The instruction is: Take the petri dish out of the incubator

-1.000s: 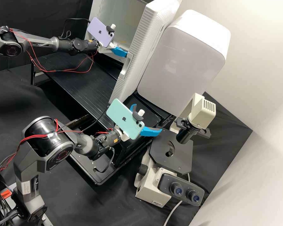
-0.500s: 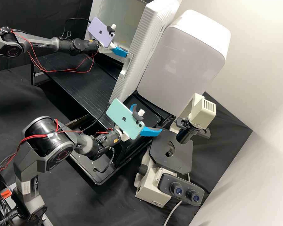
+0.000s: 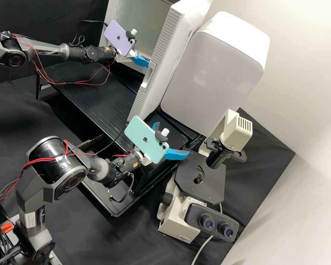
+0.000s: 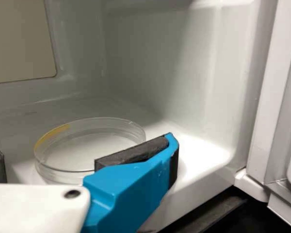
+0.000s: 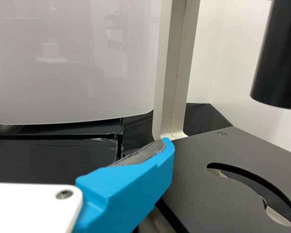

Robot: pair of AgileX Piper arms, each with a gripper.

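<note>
A clear petri dish (image 4: 87,148) lies on the white floor of the incubator (image 4: 184,97), near its front edge. My left gripper (image 4: 80,153) stands open around the dish, with one blue finger (image 4: 136,179) beside its rim and the dark pad of the other at the opposite side. From the high view the left gripper (image 3: 140,60) is inside the incubator's opening, beside the open ribbed door (image 3: 165,55). My right gripper (image 3: 173,140) hangs open and holds nothing, low at the edge of the microscope's black stage (image 3: 200,180).
A microscope (image 3: 195,217) stands at the front right, its dark lens tube (image 5: 281,53) above the stage. A large white housing (image 3: 217,70) stands right of the incubator's door. A long black tray (image 3: 99,99) runs under both arms.
The left arm has edged slightly farther into the incubator. The right arm has kept still.
</note>
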